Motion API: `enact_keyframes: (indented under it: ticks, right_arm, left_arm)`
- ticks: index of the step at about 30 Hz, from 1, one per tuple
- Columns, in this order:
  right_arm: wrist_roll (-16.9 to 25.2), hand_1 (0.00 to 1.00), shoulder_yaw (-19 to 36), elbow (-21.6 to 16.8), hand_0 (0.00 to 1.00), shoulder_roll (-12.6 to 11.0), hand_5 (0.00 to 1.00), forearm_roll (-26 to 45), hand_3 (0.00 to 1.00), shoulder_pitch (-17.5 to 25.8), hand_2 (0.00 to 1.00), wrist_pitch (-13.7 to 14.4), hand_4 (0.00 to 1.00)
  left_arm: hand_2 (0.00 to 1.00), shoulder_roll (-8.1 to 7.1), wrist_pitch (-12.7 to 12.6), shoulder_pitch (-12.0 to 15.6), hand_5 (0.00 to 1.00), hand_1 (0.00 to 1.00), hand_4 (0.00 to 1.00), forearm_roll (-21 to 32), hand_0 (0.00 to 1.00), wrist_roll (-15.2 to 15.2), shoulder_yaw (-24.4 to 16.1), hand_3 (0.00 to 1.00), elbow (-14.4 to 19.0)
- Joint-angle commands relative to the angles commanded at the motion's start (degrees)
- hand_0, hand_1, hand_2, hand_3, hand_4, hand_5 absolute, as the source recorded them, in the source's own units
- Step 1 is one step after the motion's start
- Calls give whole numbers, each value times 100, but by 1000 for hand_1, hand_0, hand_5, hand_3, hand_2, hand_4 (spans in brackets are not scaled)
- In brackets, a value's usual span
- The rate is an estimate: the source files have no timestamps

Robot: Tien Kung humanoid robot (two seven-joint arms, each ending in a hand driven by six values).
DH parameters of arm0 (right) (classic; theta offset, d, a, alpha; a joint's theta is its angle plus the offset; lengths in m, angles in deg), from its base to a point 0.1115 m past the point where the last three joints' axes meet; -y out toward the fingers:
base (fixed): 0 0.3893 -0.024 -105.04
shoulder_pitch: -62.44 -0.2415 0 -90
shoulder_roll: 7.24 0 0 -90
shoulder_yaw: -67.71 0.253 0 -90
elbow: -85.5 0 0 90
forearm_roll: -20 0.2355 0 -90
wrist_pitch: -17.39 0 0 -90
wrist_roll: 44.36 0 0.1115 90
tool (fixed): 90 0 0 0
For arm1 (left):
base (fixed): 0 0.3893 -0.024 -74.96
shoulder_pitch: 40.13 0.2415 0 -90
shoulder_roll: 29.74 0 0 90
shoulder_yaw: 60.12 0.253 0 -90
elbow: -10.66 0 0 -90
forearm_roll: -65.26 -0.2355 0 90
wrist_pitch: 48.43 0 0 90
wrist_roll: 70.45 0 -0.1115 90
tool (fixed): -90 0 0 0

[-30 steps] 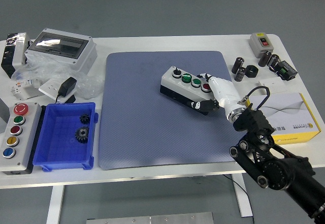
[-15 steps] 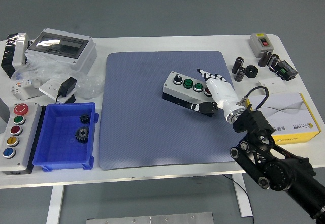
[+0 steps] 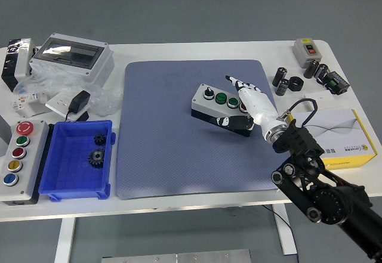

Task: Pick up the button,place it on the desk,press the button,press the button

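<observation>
Since a second ago the grey push-button control box with a black selector knob, two green buttons and a red button (image 3: 218,104) has shifted slightly toward the right and near side of the blue-grey textured mat (image 3: 161,138), and it now lies with its near edge on the mat, its right end under the robot's palm. The right hand (image 3: 246,105), white with black fingertips, has turned: its fingers, which lay over the box's right end before, now stretch out toward the far left above the button row, one fingertip pointing past the box's far edge, while the thumb runs along the box's near black side. So the hand is partly spread yet still clasps the box's right end between thumb and palm. The black right arm (image 3: 310,179) comes in from the lower right corner. The left arm is out of view.

On the white table (image 3: 179,51) the rest is unchanged: left of the mat a blue plastic bin (image 3: 59,179) holding two dark gears (image 3: 96,155), a long grey station with five coloured buttons (image 3: 18,155), a grey enclosure with a clear lid (image 3: 71,57); right of the mat, a white and yellow carton (image 3: 346,135), black cylindrical parts (image 3: 286,79) and a small grey switch box (image 3: 307,49).
</observation>
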Motion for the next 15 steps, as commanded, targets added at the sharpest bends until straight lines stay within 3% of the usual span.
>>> enact_keyframes:
  ticks: [7,15]
  right_arm:
    - [53,971,304,-375,998,-143,445,166,998,99,998,9,998]
    - [-88,965,187,-76,998,-69,462,13,998,122,998,-69,998]
  left_arm:
    - [665,-16,-7,-7,288,673,727,5,628,1,-8,758,0]
    - [665,-7,-12,-17,290,672,727,11,628,-32,-25,759,0]
